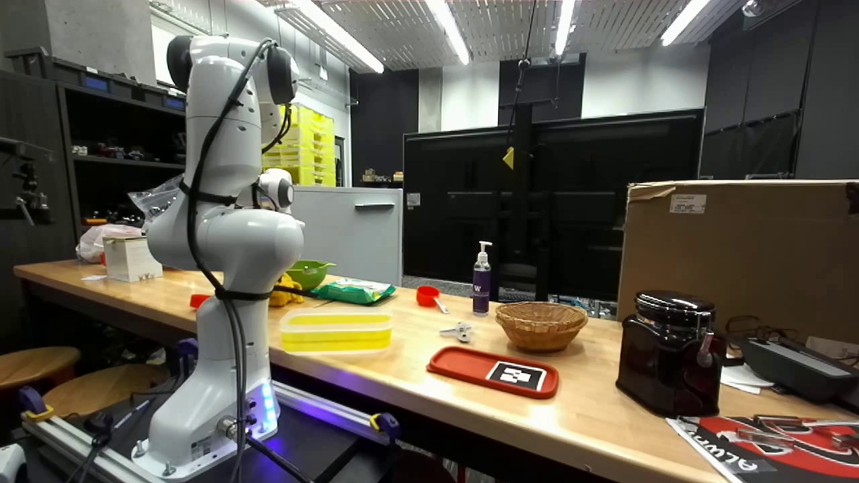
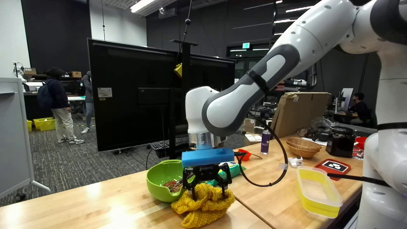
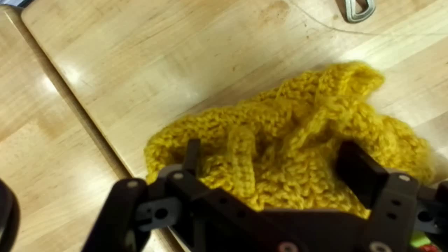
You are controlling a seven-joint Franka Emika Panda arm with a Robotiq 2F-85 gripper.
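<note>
Downturned gripper point(image 2: 209, 197) is straddling yellow knit cloth point(image 2: 203, 211), jaws wide apart, not gripping it.
Green bowl point(image 2: 155, 183) alongside is holding reddish-brown bits point(image 2: 172, 185).

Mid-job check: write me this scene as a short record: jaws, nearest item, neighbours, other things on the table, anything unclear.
Jaws: open, fingers spread apart
Nearest item: yellow knitted cloth, bunched on the wooden table, part of it between the fingers
Neighbours: green bowl holding small reddish-brown bits; green packet
Other things: red measuring cup, pump bottle, wicker basket, red tray, yellow container, dark jar
Unclear: whether the fingers press on the cloth
</note>
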